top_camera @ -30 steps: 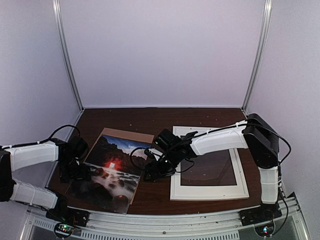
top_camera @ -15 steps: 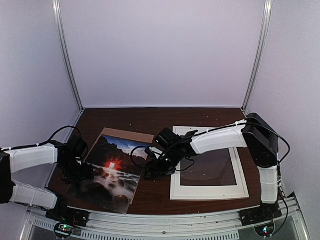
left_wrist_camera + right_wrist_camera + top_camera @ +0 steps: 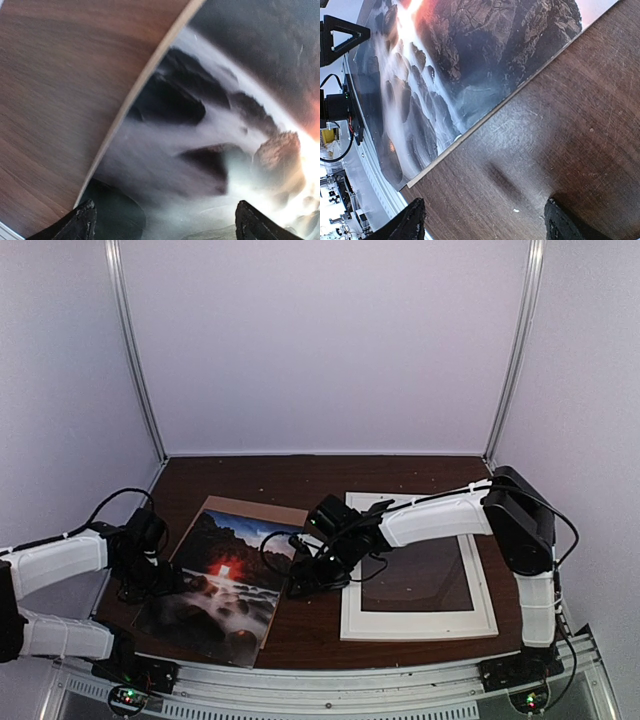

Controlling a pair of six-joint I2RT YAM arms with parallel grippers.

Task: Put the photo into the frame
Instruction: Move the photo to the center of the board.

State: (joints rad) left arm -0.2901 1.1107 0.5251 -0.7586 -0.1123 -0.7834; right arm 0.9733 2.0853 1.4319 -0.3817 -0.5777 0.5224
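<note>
Retreating left hand over photo edge

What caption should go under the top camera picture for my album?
Open left end effector and open right end effector flank the sunset photo.

Dark wood-grain table, surface scuffed; near edge taken as six o'clock. At nine o'clock a brown board lies flat and skewed, with the photo on top of it. At three o'clock the white frame lies flat, apart from the board.
</note>
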